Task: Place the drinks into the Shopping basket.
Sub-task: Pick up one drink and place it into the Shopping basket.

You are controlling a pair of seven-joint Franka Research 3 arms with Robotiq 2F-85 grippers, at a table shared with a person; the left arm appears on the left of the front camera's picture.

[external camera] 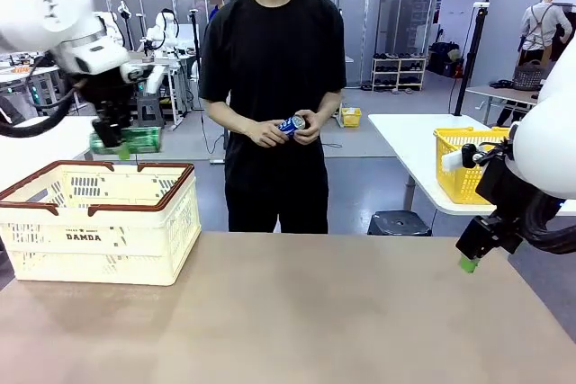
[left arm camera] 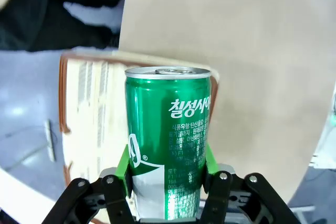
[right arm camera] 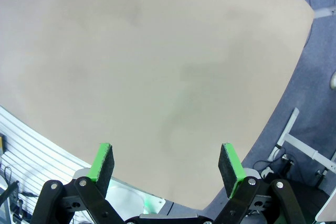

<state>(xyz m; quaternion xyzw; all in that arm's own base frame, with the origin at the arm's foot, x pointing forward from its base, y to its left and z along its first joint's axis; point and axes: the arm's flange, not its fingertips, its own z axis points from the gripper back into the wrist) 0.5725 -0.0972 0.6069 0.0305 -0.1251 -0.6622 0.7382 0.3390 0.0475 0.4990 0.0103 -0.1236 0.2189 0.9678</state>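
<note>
We see the left end effector (external camera: pixel 115 143) raised above the far left corner of the surface (external camera: pixel 342 312). Its green pads (left arm camera: pixel 126 163) are clamped on the sides of the green can (left arm camera: pixel 168 140). The can lies crosswise to the fingers, its silver top pointing to the side. From the front it hangs sideways in the air just above the far rim of the Shopping basket (external camera: pixel 135 227). The basket sits at the left edge of the surface, lettered side towards us. The blue can (external camera: pixel 292 124) is off the surface, held between both hands (external camera: pixel 270 132) of the person standing at the far edge, well apart from the basket. The right end effector (external camera: pixel 468 263) hovers by the right edge, its fingers spread wide apart with nothing between them. A yellow basket (external camera: pixel 463 168) stands on another table behind it.
</note>
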